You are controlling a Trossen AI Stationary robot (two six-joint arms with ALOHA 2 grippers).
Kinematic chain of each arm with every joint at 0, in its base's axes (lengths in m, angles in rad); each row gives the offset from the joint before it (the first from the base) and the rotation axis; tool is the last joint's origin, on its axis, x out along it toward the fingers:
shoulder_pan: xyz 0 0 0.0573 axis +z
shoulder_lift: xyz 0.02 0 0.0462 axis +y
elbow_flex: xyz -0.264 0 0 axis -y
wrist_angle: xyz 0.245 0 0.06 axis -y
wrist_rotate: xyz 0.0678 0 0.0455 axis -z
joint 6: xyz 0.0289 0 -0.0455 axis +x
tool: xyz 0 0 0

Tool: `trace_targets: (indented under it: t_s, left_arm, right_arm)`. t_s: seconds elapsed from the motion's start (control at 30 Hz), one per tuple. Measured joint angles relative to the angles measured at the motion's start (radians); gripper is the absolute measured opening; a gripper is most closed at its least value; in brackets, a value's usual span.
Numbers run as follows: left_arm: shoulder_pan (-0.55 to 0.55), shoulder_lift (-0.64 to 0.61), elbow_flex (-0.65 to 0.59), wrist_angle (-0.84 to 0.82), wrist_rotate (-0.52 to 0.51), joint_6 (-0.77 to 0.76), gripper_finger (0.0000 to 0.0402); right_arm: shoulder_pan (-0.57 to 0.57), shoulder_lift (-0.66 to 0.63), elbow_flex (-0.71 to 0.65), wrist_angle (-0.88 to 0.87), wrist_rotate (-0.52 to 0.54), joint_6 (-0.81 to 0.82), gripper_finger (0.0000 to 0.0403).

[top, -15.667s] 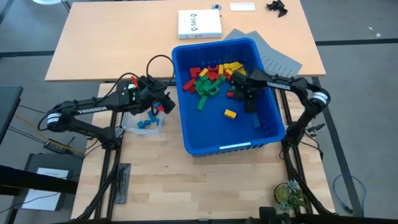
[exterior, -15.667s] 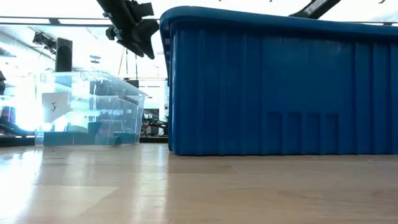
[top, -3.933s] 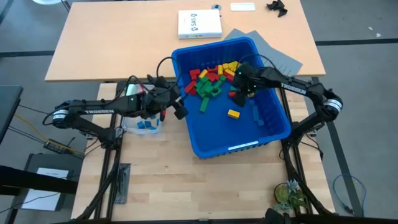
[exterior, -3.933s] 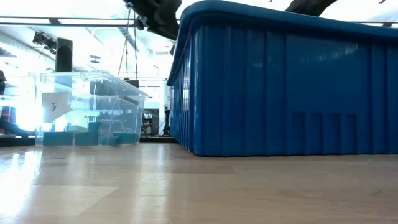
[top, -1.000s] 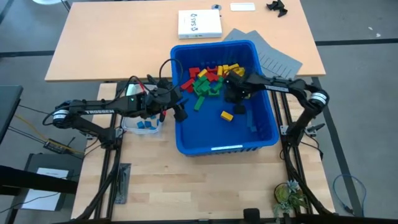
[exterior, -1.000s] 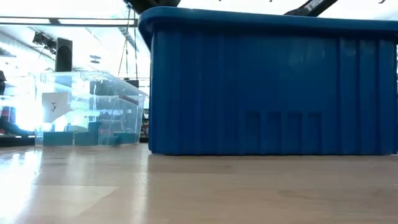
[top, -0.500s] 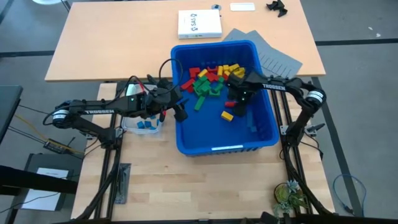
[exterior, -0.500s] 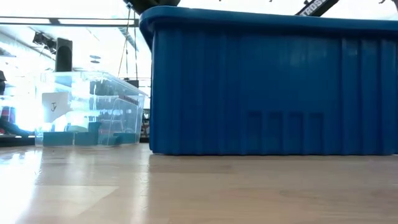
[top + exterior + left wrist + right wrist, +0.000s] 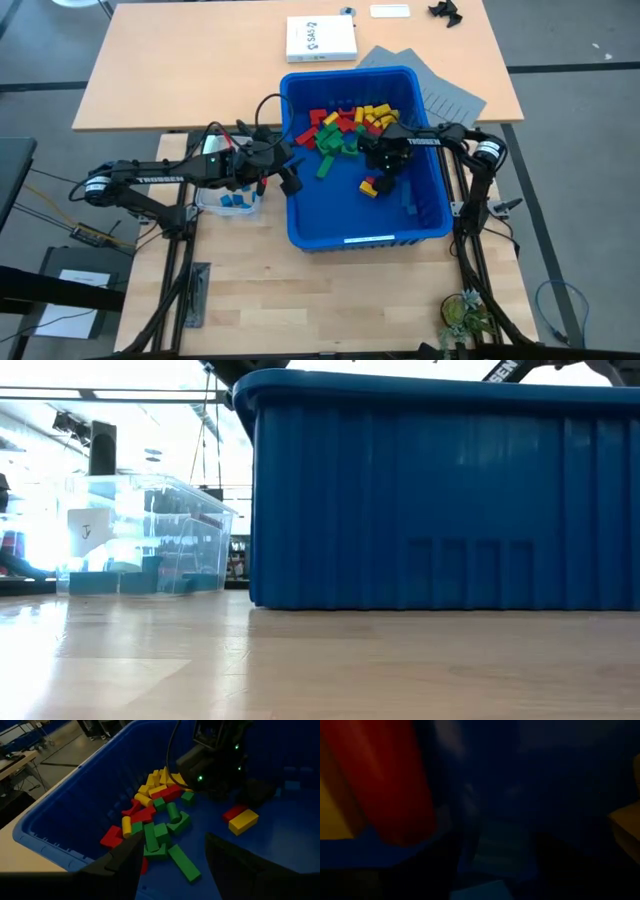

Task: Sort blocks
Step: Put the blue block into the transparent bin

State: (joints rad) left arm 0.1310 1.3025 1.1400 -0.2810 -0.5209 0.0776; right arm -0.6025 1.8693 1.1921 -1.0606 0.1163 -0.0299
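Fingers of the right gripper (image 9: 378, 172) pointed down inside the large blue bin (image 9: 425, 215), just over a blue block, beside a red block (image 9: 368, 183) and a yellow block (image 9: 369, 190) that lay touching each other on the bin floor, apart from the main heap. From above the jaws were hidden under the wrist, and the right wrist view showed a blurred red face and a yellow one close against the camera, a blue block low between the dark fingers and another yellow one at the right edge, so I could not tell how far they were spread or whether they touched either block. The left gripper (image 9: 288, 178) hung over the bin's left rim with its fingers (image 9: 122, 857) parted and nothing between them. Most blocks (image 9: 340, 127), red, yellow and green, lay piled toward the bin's far wall. A few blue blocks (image 9: 232, 199) sat in the small clear tub (image 9: 140, 538) left of the bin.
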Motion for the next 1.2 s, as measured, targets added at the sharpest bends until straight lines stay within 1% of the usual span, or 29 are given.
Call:
trace_targets:
  t_s: [0.13,0.3,0.4,0.5,0.57,0.6,0.7,0.77,0.8,0.93,1.0,1.07,1.13,1.2]
  left_arm:
    - [0.000,0.000,0.000,-0.001,0.000,0.000,0.0218]
    - [0.000,0.000,0.000,-0.002,-0.001,-0.003,0.0218]
    - [0.000,0.000,0.000,-0.001,-0.005,-0.003,0.0218]
    - [0.000,0.000,0.000,0.002,-0.005,-0.002,0.0218]
    - [0.000,0.000,0.000,0.019,-0.005,0.021,0.0218]
    - [-0.001,0.000,0.000,0.035,-0.005,0.041,0.0218]
    - [-0.008,0.000,0.000,0.092,0.014,0.131,0.0218]
    - [-0.009,0.000,0.000,0.137,0.038,0.197,0.0218]
    - [-0.009,0.000,0.000,0.157,0.056,0.229,0.0218]
    - [-0.008,0.000,0.000,0.209,0.158,0.346,0.0218]
    - [-0.009,0.006,0.000,0.239,0.238,0.386,0.0218]
    - [-0.009,0.016,0.000,0.265,0.325,0.408,0.0218]
    - [-0.013,0.043,0.000,0.311,0.405,0.413,0.0218]
    - [-0.020,0.069,0.000,0.339,0.434,0.415,0.0218]
  right_arm:
    - [0.000,0.016,0.001,-0.001,-0.021,-0.019,0.0214]
    - [0.000,-0.008,-0.004,0.004,-0.032,-0.045,0.0131]
    - [-0.002,-0.042,0.002,-0.003,-0.010,-0.063,0.0127]
    - [-0.002,-0.109,0.034,-0.007,-0.011,-0.076,0.0127]
    - [-0.001,-0.149,0.056,-0.017,-0.027,-0.077,0.0127]
    - [-0.001,-0.171,0.072,-0.018,-0.051,-0.077,0.0127]
    - [-0.002,-0.251,0.123,0.010,-0.172,-0.075,0.0127]
    - [-0.002,-0.297,0.144,0.065,-0.283,-0.063,0.0127]
    - [-0.002,-0.319,0.152,0.101,-0.353,-0.060,0.0127]
    - [-0.001,-0.400,0.162,0.266,-0.693,-0.043,0.0129]
    - [0.011,-0.420,0.162,0.352,-0.830,-0.001,0.0129]
    - [0.029,-0.432,0.162,0.441,-0.915,0.045,0.0129]
    - [0.056,-0.436,0.163,0.509,-0.966,0.075,0.0129]
    - [0.084,-0.432,0.163,0.552,-0.990,0.099,0.0129]
